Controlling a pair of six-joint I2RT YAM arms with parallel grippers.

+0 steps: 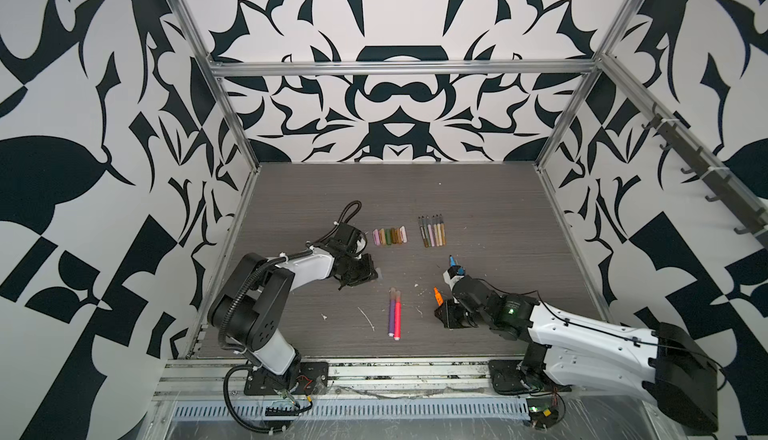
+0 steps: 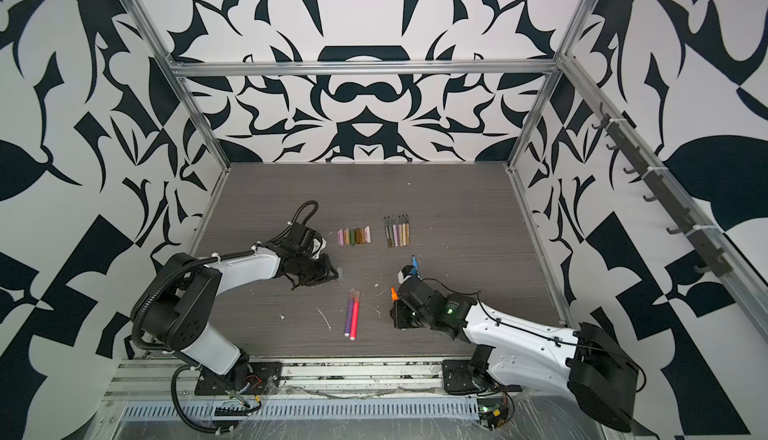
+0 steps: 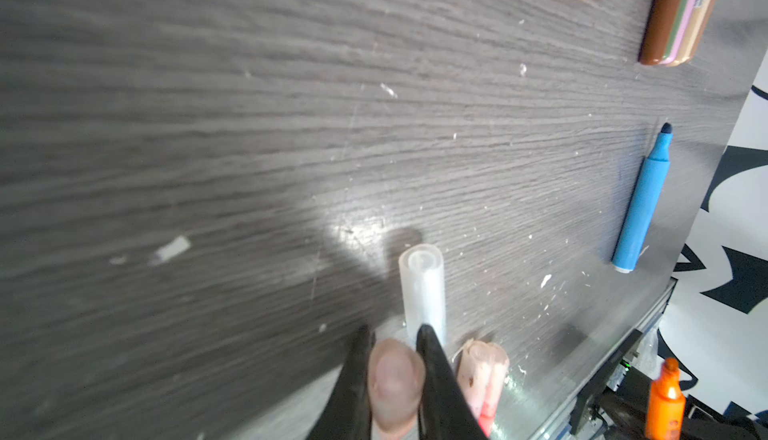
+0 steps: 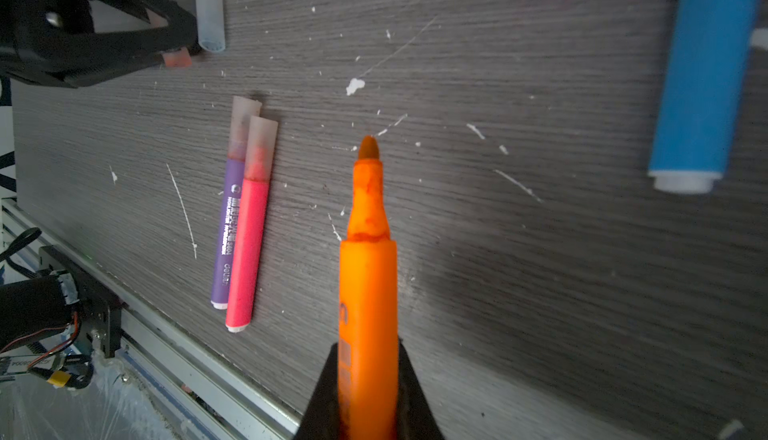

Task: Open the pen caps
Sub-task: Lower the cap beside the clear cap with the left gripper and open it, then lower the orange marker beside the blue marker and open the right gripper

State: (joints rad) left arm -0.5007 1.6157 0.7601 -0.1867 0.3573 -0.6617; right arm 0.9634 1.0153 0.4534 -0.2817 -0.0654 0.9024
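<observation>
The left gripper (image 3: 395, 348) pinches a pinkish translucent cap (image 3: 395, 388) close to the table (image 3: 208, 126), and a clear cap (image 3: 422, 288) lies just past its fingertips. The right gripper (image 4: 368, 352) is clamped on the orange pen (image 4: 368, 284) — its tip is bare. Nearby the blue pen (image 4: 706, 68) lies uncapped. Between the arms the purple pen (image 4: 226, 226) and pink pen (image 4: 248, 251) lie side by side, capped. Farther back — a row of muted caps (image 1: 389, 236), with the thin pens (image 1: 432, 232) near it.

This is a robotics lab test cell. An aluminium frame (image 1: 399, 69) across the upper middle carries black-and-white patterned walls (image 1: 83, 126) around a grey wood-grain table (image 1: 478, 192). The left arm (image 1: 303, 262) and right arm (image 1: 582, 334) are bolted to a metal rail (image 1: 407, 371) along the bottom, where loose cables (image 1: 226, 392) trail.
</observation>
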